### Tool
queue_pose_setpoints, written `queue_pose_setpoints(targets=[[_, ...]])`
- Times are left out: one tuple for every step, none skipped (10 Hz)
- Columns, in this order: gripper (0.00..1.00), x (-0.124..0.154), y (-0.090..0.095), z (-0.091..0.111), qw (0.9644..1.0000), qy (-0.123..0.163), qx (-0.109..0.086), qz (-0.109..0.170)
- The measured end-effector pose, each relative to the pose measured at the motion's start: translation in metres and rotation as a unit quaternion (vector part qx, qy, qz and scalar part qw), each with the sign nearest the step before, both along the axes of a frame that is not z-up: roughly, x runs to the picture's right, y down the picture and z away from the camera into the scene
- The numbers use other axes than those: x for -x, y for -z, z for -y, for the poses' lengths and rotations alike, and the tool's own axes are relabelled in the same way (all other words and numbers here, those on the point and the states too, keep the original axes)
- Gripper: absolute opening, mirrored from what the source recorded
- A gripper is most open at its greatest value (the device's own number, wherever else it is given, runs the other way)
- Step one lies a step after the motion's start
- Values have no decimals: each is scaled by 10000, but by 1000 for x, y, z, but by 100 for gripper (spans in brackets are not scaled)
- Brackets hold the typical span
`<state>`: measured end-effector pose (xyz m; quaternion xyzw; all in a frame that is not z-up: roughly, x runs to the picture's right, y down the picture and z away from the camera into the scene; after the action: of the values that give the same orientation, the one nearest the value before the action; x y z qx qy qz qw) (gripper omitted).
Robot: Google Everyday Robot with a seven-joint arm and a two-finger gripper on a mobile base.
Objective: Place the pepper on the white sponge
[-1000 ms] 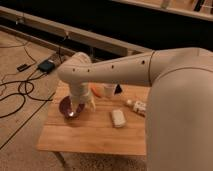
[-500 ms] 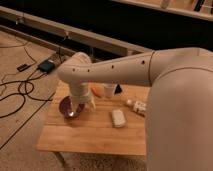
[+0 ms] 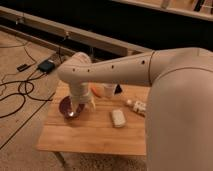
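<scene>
Near the left edge of the table [image 3: 90,137], the gripper [image 3: 76,108] hangs low over the bowl [image 3: 64,106] — it is partly open, but whether it holds anything we cannot tell. The pepper [image 3: 96,91] lies toward the far edge, just beside the arm [image 3: 79,92], beyond the gripper and on its right-edge side. Its long axis seems to slant toward the near right, though we judge that loosely. The sponge [image 3: 118,118] sits mid-table — closer to the near edge than the pepper.
</scene>
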<state>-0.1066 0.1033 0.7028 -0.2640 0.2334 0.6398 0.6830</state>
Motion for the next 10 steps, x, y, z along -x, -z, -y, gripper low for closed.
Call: queue_pose_setpoints(targets=[[65,0,-1,0,10000,15,2,22],[65,1,-5,1,9999,120,-24,107],[65,0,-14,2,9993,280,-61,223],[65,5,-33,6,9964,654,-145,526],[65,10,-48,9,9929,913,-197,739],[65,16,-64,14,9883,1165,-244,954],[65,25,-86,21,9807,1478,-292,1245],[65,28,-100,27,9762,1634,-323,1386],[65,30,-118,37,9716,1787,-361,1510],[65,27,-139,49,9684,1909,-375,1563]])
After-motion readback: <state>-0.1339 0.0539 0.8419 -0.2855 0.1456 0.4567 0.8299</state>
